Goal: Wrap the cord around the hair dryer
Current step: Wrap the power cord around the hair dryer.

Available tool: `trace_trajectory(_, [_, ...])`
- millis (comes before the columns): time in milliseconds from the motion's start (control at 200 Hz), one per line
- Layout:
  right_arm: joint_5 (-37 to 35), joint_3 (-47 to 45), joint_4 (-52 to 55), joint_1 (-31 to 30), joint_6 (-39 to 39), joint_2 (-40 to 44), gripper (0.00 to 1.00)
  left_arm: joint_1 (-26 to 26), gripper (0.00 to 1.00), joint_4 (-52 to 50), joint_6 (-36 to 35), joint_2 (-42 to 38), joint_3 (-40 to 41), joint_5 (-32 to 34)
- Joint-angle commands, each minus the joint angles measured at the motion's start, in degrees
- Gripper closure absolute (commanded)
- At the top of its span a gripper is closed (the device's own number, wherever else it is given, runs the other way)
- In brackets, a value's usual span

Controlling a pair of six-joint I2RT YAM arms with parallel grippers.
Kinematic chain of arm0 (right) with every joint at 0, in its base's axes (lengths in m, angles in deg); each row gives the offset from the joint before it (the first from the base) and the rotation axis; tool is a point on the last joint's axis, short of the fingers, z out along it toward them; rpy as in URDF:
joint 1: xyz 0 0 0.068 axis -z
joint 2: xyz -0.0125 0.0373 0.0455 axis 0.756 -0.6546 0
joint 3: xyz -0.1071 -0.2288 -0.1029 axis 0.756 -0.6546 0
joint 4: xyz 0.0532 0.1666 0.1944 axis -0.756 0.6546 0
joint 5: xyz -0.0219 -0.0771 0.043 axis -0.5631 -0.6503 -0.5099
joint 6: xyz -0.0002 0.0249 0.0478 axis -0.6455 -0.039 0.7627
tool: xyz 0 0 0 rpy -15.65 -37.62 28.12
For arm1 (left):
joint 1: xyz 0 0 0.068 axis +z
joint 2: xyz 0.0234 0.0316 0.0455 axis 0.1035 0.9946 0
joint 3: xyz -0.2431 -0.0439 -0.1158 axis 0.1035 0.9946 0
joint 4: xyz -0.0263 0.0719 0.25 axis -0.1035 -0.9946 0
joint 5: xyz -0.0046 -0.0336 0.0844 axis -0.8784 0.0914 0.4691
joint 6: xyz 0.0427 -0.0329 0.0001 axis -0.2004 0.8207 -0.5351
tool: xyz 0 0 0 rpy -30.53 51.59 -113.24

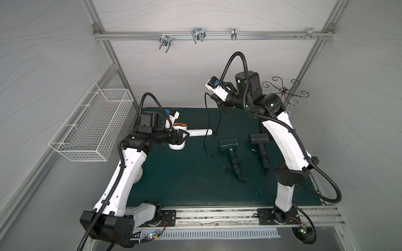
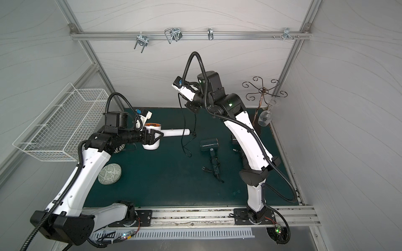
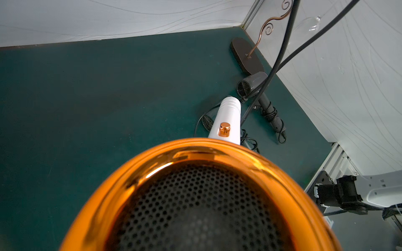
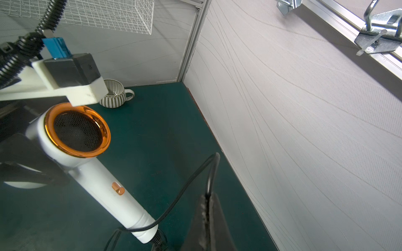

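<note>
Your left claw (image 1: 186,135) grips the hair dryer (image 1: 199,132) by its head; the handle points toward your right claw (image 1: 224,109). That claw, raised higher, is closed, pinching the cord (image 4: 188,183).

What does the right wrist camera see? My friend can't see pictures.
A white hair dryer with an orange ring has its black cord looping up from the handle end into the shut right gripper, over a green mat. A striped mug sits in the mat's corner, and a wire basket hangs on the wall.
</note>
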Motion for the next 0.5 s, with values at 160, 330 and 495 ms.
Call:
trace_trajectory(160, [-3.3, 0.2, -4.2, 0.0, -5.5, 2.0, 1.00, -2.7, 1.00, 1.6, -3.7, -0.3, -1.1, 5.0])
trace_trajectory(330, [-2.9, 0.0, -5.2, -0.3, -6.1, 1.8, 1.00, -2.9, 1.00, 1.4, -4.0, -0.4, -1.2, 4.3])
trace_trajectory(495, [-0.7, 0.4, -7.4, 0.1, -6.8, -0.7, 1.00, -4.0, 1.00, 1.8, -4.7, -0.9, -1.0, -7.9])
